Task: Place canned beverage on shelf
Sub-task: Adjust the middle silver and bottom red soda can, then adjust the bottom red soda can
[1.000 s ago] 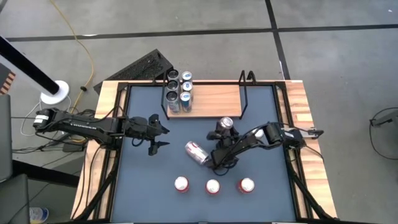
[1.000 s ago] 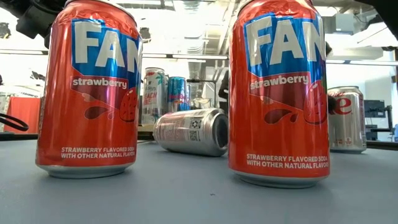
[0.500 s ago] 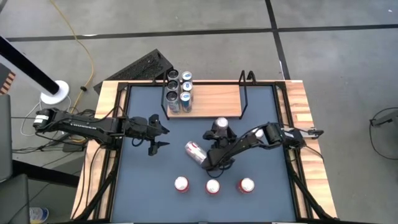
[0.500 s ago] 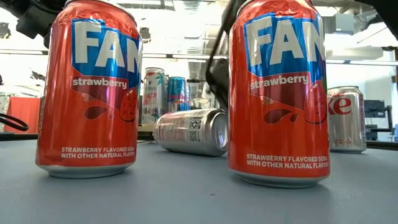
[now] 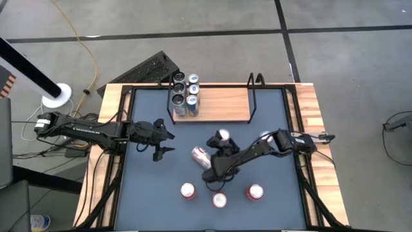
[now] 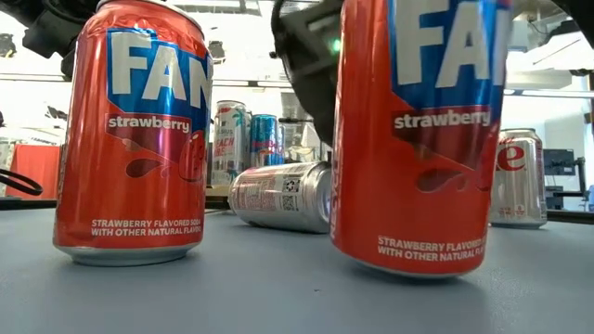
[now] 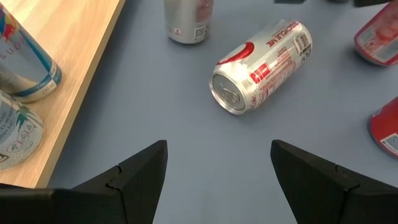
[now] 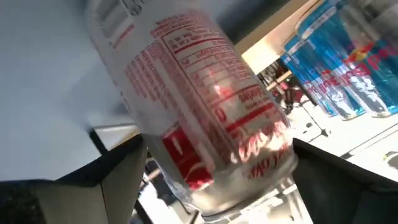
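The right gripper [image 8: 217,149] holds its jaws wide apart around an upright Diet Coke can [image 5: 201,156] beside the toppled one in front of the shelf [image 5: 222,103], probably to grasp it, while the left gripper [image 7: 217,149] waits nearby, jaws apart and empty.

We cannot read whether the right gripper [image 5: 213,173] touches the toppled can [image 5: 202,157]; arm overlaps it.

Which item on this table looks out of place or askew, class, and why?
A silver Diet Coke can lies on its side on the dark mat, between the shelf and the row of red strawberry Fanta cans. Every other can stands upright. The right end effector is open around an upright can beside it.
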`<control>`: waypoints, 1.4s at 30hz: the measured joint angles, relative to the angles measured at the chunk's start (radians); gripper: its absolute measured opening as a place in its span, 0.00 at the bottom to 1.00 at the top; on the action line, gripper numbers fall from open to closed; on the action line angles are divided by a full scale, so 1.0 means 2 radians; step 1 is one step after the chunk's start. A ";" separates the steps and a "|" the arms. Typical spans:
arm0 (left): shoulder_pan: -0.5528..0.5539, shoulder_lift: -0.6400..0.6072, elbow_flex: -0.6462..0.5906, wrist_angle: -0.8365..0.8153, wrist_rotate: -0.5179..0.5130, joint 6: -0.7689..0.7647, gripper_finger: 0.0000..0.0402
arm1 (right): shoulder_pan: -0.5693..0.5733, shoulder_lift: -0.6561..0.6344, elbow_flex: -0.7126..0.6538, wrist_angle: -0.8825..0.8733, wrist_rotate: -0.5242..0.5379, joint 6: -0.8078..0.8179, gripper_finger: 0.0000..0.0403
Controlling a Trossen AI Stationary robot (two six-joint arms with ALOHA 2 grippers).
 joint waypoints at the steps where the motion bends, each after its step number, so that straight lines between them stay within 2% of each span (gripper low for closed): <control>1: 0.000 0.000 0.000 0.000 0.000 0.000 0.68 | 0.003 0.000 0.005 -0.001 -0.005 0.007 0.90; 7: 0.000 0.000 0.000 0.000 0.000 0.000 0.68 | 0.017 0.000 0.019 0.001 -0.021 0.015 0.90; 11: 0.000 0.000 0.000 0.000 -0.001 0.000 0.68 | 0.005 -0.011 0.022 0.004 -0.037 0.036 0.90; 18: 0.000 0.000 0.000 0.003 -0.003 -0.006 0.68 | -0.040 -0.060 0.021 0.004 -0.034 0.065 0.90; 22: 0.000 0.000 0.000 0.004 -0.004 -0.014 0.68 | -0.049 -0.102 0.021 0.019 -0.068 0.087 0.90; 28: 0.000 0.000 0.000 0.008 -0.004 -0.019 0.68 | -0.027 -0.175 0.021 0.067 -0.125 0.114 0.90; 33: 0.000 0.000 0.000 0.023 -0.004 -0.019 0.68 | 0.005 -0.215 0.021 0.074 -0.125 0.161 0.90; 36: 0.000 0.000 0.000 0.029 -0.004 -0.019 0.68 | 0.015 -0.239 0.021 0.082 -0.128 0.219 0.90; 38: 0.000 0.000 0.000 0.037 0.002 -0.023 0.68 | 0.014 -0.256 0.021 0.084 -0.159 0.262 0.90; 42: -0.002 0.000 0.000 0.047 0.050 -0.025 0.68 | 0.031 -0.281 0.021 0.096 -0.287 0.338 0.90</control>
